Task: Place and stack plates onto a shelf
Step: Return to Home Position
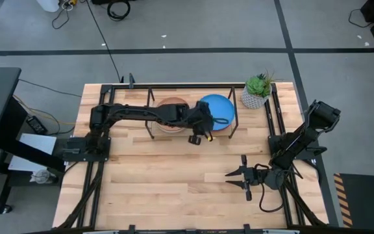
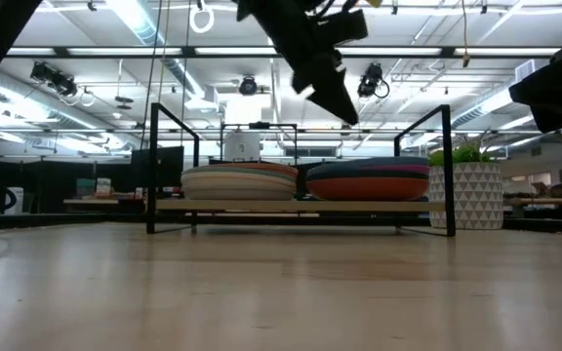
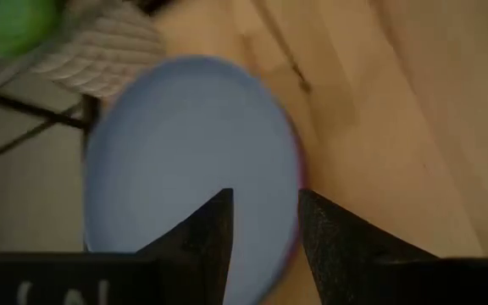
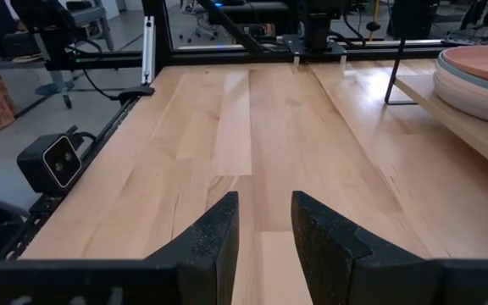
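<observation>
As the left gripper (image 1: 199,136) hangs over the front edge of the shelf (image 2: 301,206) near the centre of the overhead frame, its two fingers stand a little apart with nothing between them, and the blue plate (image 1: 216,109) lies just beyond the tips, up and to the right. That plate tops the right-hand stack, with an orange plate (image 2: 369,187) showing lower in the pile from table level. The terracotta brown plate (image 1: 171,102) crowns the stack to the left, partly hidden under the arm. The left arm runs lengthwise from its base at the frame's left, so a retreat to rest would, by the look of it, draw the gripper leftward along that line and away from both stacks, with the shelf's black legs the thing to clear. The right gripper (image 1: 244,179) waits at lower right, well apart from the shelf, fingers spread and empty. No plate shows loose on the light wooden tabletop (image 1: 161,175). A potted plant (image 1: 257,91) stands just beside the shelf at upper right, and behind it stretches a hall of strip lights and desks
</observation>
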{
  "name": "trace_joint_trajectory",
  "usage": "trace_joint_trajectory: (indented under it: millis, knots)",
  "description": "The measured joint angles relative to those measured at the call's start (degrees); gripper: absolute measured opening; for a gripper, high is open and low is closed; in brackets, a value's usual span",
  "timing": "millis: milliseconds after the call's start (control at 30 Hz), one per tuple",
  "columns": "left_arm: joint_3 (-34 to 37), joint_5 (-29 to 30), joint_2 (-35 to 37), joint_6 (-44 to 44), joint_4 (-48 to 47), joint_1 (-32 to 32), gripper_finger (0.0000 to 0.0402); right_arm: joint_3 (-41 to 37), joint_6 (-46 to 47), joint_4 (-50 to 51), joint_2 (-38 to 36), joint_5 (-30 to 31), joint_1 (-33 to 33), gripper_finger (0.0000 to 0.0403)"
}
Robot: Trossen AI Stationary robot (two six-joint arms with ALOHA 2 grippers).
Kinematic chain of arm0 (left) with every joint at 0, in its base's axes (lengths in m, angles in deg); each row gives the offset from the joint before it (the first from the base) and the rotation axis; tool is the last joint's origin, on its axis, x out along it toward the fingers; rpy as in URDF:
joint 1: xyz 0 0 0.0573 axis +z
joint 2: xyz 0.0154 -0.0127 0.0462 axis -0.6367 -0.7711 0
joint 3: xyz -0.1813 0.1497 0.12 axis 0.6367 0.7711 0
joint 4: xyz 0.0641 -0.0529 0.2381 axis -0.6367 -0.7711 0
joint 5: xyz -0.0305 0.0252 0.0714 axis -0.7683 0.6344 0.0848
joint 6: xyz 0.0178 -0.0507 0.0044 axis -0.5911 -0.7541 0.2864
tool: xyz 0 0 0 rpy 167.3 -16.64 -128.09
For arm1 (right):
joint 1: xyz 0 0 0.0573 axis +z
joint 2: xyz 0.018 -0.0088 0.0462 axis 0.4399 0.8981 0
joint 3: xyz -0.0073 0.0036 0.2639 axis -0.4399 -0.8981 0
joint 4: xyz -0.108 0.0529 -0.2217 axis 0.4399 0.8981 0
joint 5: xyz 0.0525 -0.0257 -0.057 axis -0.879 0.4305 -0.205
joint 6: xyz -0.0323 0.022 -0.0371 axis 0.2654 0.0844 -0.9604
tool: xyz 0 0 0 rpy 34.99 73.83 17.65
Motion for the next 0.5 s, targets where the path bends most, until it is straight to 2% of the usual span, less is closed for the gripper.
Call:
trace_joint_trajectory:
  millis: [233,500]
  knots:
    - [2.6,0.4,-4.2,-12.9,18.5,2.2,0.0142,0.0,-0.1,-0.2,0.0,0.1,0.0,0.0117]
    - [3.3,1.8,-10.8,-13.6,34.9,0.7,0.0142,0.0,-1.5,-0.5,0.0,0.2,0.0,0.0117]
